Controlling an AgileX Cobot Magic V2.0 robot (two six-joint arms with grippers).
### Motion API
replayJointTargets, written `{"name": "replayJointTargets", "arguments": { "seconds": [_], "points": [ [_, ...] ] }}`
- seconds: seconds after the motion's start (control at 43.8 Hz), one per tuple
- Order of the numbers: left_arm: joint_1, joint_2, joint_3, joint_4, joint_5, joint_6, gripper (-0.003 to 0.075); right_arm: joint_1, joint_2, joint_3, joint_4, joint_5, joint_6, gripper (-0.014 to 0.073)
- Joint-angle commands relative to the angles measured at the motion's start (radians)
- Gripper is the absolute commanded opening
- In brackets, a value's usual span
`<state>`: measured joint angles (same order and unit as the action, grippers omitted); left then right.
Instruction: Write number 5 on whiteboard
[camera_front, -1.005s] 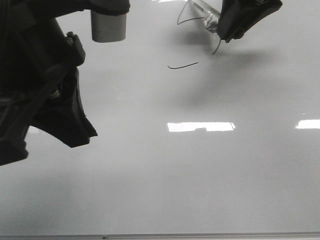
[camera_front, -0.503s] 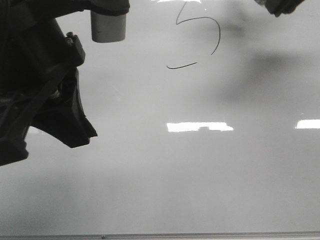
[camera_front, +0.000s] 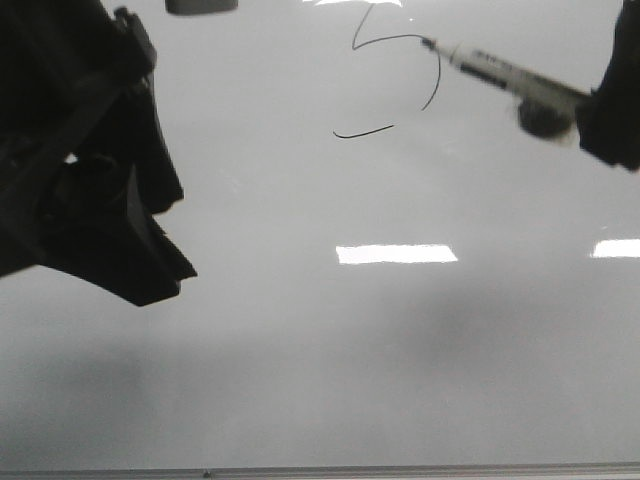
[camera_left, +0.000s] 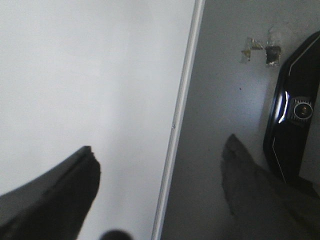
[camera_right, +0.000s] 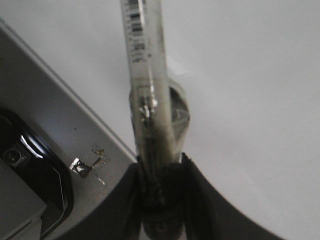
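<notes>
Now that the right claw (camera_right: 161, 172) is back in view, clamped on the marker (camera_front: 500, 72), its tip sits beside the number 5 (camera_front: 395, 75) on the whiteboard (camera_front: 330, 350). Prob. a touch-up; digit looks near done. Left claw (camera_left: 155, 200) spread apart, idle.

whiteboard (camera_front: 400, 350): glossy, smooth | edge strip (camera_left: 181, 120): metal | marker (camera_right: 147, 100): clear plastic

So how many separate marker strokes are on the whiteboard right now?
2. The hooked curve of the number 5 sits at the top centre of the whiteboard, with the marker tip held clear of it; a detached dash lies below-left. The top of the 5 may run off-frame.
</notes>
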<state>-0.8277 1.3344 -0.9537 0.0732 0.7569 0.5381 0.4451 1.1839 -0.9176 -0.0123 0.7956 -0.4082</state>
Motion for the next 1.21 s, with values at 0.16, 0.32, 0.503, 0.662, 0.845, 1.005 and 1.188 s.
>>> {"name": "replayJointTargets", "arguments": {
  "seconds": [0.16, 0.32, 0.503, 0.662, 0.845, 1.005, 1.188],
  "points": [
    [-0.050, -0.121, -0.094, -0.022, -0.102, 0.077, 0.0605, 0.196, -0.064, 0.117, -0.012, -0.192, -0.084, -0.0062],
    [-0.141, -0.114, -0.096, -0.013, -0.124, 0.139, 0.0520, 0.331, -0.064, 0.116, -0.012, -0.272, -0.084, -0.0062],
    [-0.187, -0.114, -0.096, -0.011, -0.169, 0.139, 0.0439, 0.387, -0.064, 0.116, -0.012, -0.329, -0.084, -0.0062],
    [-0.198, -0.114, -0.096, -0.020, -0.184, 0.139, 0.0393, 0.393, -0.064, 0.116, -0.012, -0.341, -0.084, -0.0062],
    [-0.198, -0.098, -0.096, -0.020, -0.189, 0.139, 0.0351, 0.394, -0.064, 0.116, -0.001, -0.360, -0.084, -0.0062],
    [-0.198, -0.054, -0.096, -0.020, -0.185, 0.139, 0.0345, 0.424, -0.064, 0.116, -0.001, -0.379, -0.084, -0.0062],
    [-0.198, -0.045, -0.106, -0.020, -0.195, 0.139, 0.0345, 0.432, -0.064, 0.116, -0.001, -0.366, -0.084, -0.0062]
  ]
}}
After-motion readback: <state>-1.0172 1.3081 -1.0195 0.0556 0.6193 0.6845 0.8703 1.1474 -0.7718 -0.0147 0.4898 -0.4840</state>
